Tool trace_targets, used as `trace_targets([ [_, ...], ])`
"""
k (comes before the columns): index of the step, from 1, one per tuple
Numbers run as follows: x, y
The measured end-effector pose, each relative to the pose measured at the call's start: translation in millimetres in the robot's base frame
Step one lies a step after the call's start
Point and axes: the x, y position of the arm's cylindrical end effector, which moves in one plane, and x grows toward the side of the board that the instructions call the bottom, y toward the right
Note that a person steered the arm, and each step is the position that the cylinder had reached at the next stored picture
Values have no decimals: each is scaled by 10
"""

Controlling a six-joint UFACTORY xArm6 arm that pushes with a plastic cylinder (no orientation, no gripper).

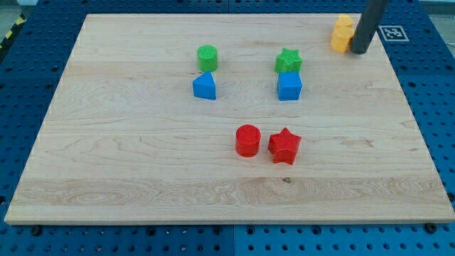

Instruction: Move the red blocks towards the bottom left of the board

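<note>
A red cylinder and a red star sit side by side a little below the middle of the wooden board, the star to the right. My tip is at the board's top right, touching or just beside the right side of a yellow block, far from both red blocks.
A green cylinder stands above a blue triangular block left of centre. A green star stands above a blue cube right of centre. A blue pegboard surrounds the board, with a marker tag at top right.
</note>
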Motion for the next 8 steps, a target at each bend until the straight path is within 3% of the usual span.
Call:
trace_targets([
  [2,47,-16],
  [3,478,-29],
  [4,520,-403],
  [6,590,-531],
  [7,1106,-453],
  [8,1575,-853],
])
